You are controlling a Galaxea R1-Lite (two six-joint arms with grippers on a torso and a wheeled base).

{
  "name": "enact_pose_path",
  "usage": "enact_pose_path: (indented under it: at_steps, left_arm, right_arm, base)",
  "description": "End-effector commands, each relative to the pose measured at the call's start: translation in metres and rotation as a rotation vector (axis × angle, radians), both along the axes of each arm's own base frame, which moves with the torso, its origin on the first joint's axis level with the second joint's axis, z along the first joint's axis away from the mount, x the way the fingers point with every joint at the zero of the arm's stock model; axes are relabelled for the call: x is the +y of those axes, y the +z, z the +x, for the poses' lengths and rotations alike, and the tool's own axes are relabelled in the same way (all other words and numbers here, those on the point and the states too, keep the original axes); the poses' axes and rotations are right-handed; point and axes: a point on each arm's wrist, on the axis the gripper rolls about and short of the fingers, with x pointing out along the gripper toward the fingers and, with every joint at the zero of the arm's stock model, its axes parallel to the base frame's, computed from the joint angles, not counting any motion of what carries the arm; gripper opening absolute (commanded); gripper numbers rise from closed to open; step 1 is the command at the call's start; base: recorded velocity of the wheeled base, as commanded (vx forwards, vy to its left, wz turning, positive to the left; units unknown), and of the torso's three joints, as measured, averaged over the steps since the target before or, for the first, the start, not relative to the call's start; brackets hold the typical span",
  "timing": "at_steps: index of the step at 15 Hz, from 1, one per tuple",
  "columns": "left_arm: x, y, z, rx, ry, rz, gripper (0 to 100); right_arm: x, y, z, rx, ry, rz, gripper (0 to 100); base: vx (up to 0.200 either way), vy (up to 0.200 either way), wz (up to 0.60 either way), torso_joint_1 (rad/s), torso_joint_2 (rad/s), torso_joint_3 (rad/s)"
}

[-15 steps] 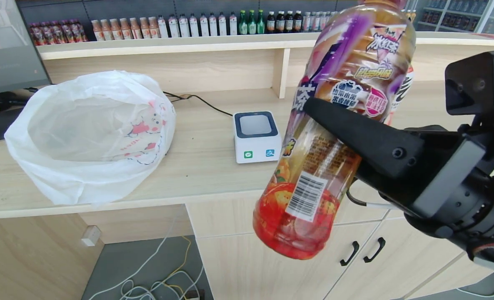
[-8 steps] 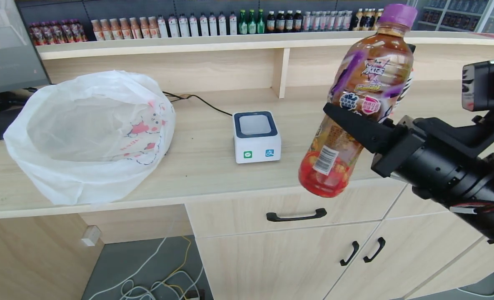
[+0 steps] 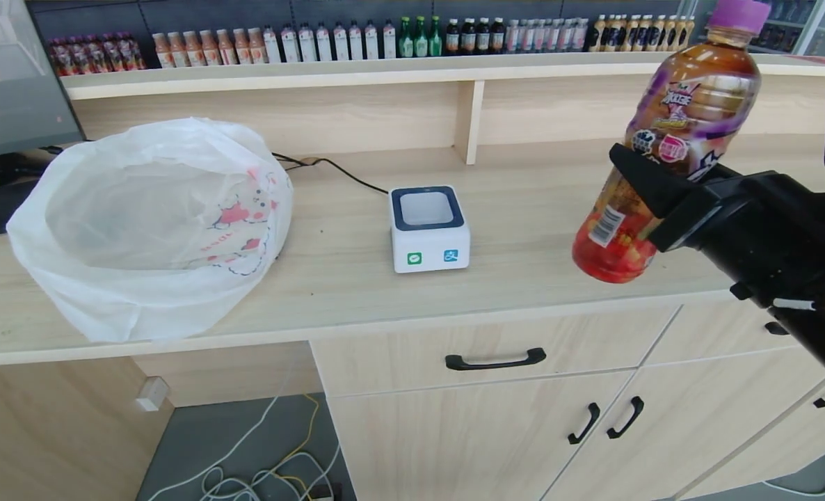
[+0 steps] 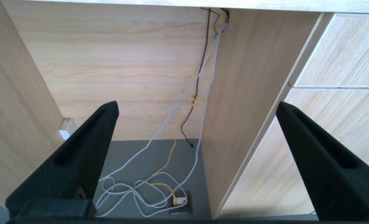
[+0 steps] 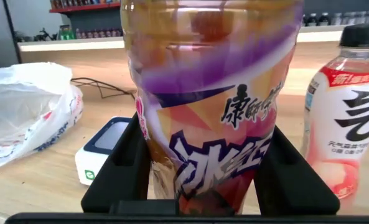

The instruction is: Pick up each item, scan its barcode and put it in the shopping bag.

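- At right, over the tabletop (image 3: 524, 209) near its front edge, the right fingers (image 3: 645, 184) clamp the tea bottle (image 3: 691, 97) around its middle. Cap is up and the bottle leans a bit, with its base hanging off the surface.
- From the right wrist, the right fingers (image 5: 122, 168) press both sides of the bottle (image 5: 203, 93), a firm hold.
- Barcode (image 3: 605, 226) sits low on the label, facing left and near. The mid-body grip leaves it uncovered, likely so it can be shown to the scanner.
- Scanner (image 3: 428, 226) sits mid-tabletop with its window up, well left of the bottle. Judging by that, the bottle must travel left and tip so the barcode faces the window.
- Shopping bag (image 3: 155, 223) is on the left of the tabletop, mouth open upward, ready for a drop-in.
- Left fingers (image 4: 78, 162) are spread wide and hold nothing. They hang low below the tabletop, over the floor cables (image 4: 153, 186), out of the way.
- Second bottle (image 5: 352, 106), pink-white label and black cap, stands just beside the held one. Knock risk if the arm swings right.
- Scanner cable (image 3: 329, 167) runs far-left behind the bag, off the carry path.
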Motion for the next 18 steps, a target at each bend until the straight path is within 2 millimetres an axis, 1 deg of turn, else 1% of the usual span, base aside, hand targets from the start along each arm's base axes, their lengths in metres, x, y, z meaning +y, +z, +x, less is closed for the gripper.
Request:
enact_pose_path:
  at_steps: [1, 2, 4, 6, 7, 9, 12, 14, 16, 18]
  left_arm:
    - [0.0, 0.0, 0.0, -0.001, 0.0, 0.003, 100]
    - [0.0, 0.0, 0.0, -0.002, 0.0, 0.0, 100]
    - [0.0, 0.0, 0.0, -0.002, 0.0, -0.009, 100]
    - [0.0, 0.0, 0.0, -0.002, 0.0, -0.008, 100]
    - [0.0, 0.0, 0.0, -0.002, 0.0, -0.009, 100]
    - [0.0, 0.0, 0.0, -0.002, 0.002, -0.011, 100]
    - [0.0, 0.0, 0.0, -0.002, 0.0, -0.011, 100]
    - [0.0, 0.0, 0.0, -0.002, 0.0, -0.011, 100]
    - [0.0, 0.0, 0.0, -0.002, 0.0, -0.011, 100]
    - [0.0, 0.0, 0.0, -0.002, 0.0, -0.011, 100]
  right_arm:
    - [-0.018, 0.006, 0.002, -0.024, -0.076, 0.002, 0]
    - [-0.022, 0.004, 0.003, -0.019, -0.094, 0.002, 0]
    - [-0.024, 0.004, 0.003, -0.017, -0.092, 0.004, 0]
    - [-0.023, 0.005, 0.0, -0.029, -0.039, -0.011, 0]
    - [-0.023, 0.003, 0.002, -0.031, 0.003, -0.038, 0]
    - [-0.036, 0.0, 0.011, -0.016, -0.074, -0.034, 0]
    - [-0.04, -0.002, 0.014, -0.009, -0.092, -0.035, 0]
    - [-0.039, -0.003, 0.019, -0.003, -0.126, -0.04, 0]
    - [-0.035, 0.008, 0.026, -0.046, -0.175, -0.052, 0]
    - [-0.035, 0.005, 0.026, -0.057, -0.18, -0.048, 0]
  base:
    - [0.0, 0.0, 0.0, 0.0, 0.0, 0.0]
    - [0.0, 0.0, 0.0, 0.0, 0.0, 0.0]
    - [0.0, 0.0, 0.0, 0.0, 0.0, 0.0]
    - [0.0, 0.0, 0.0, 0.0, 0.0, 0.0]
    - [0.0, 0.0, 0.0, 0.0, 0.0, 0.0]
    - [0.0, 0.0, 0.0, 0.0, 0.0, 0.0]
    - [0.0, 0.0, 0.0, 0.0, 0.0, 0.0]
    - [0.0, 0.2, 0.0, 0.002, 0.0, 0.0]
    - [0.0, 0.2, 0.0, -0.002, 0.0, 0.005]
    - [0.0, 0.2, 0.0, 0.015, 0.0, -0.002]
